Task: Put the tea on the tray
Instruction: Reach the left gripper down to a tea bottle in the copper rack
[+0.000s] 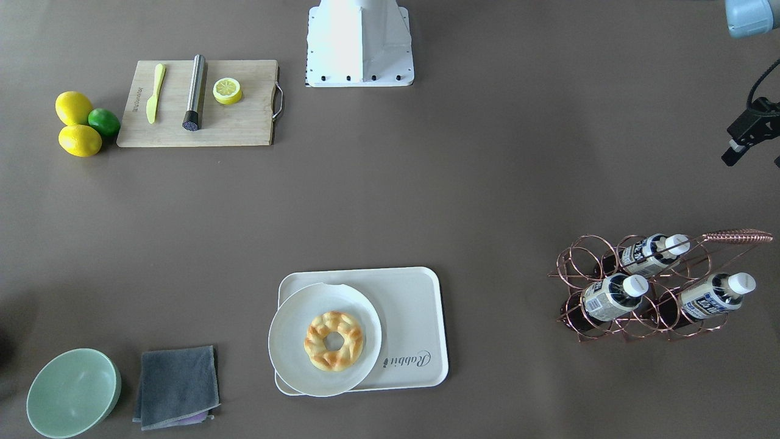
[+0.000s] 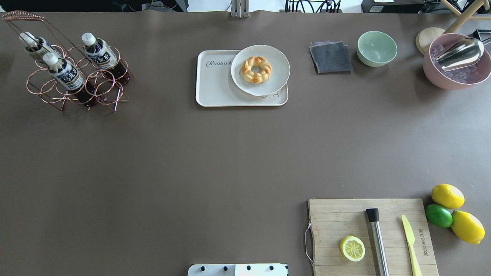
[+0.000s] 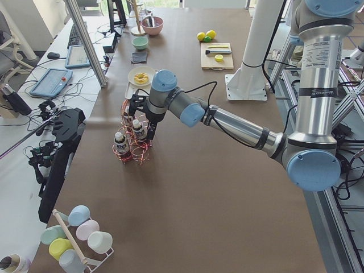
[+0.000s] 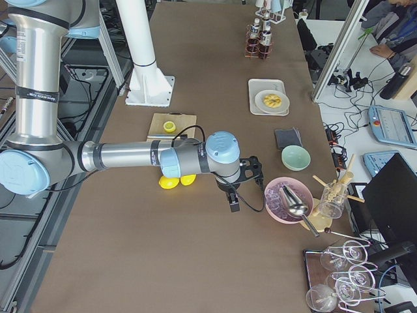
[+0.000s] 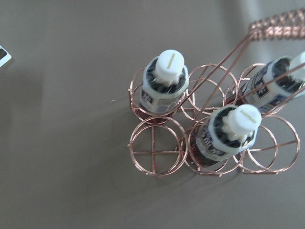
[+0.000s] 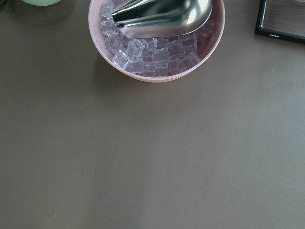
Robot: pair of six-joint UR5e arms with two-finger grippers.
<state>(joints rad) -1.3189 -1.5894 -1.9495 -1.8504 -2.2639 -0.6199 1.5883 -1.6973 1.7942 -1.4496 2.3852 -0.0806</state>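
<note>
Fingers apart on left gripper and right gripper. Front-facing: tea, one of three alike, standing in a copper wire rack, well apart from the cream tray, half of that taken by a plate bearing a braided pastry. Overhead: no arms in shot; tea on the tray side of the rack, script end of the tray bare. From the left: left gripper hanging just above the bottles, each long axis upright, cap skyward. From the right: right gripper near a pink bowl of ice, far from rack and tray alike. Left wrist: looking down on white caps (rack handle slanting across two of them). Right wrist: ice and a metal scoop, nothing of the task. Probably light, stiff yet squeezable, slick at the label; best taken at the neck under the cap and drawn straight up out of its ring.
</note>
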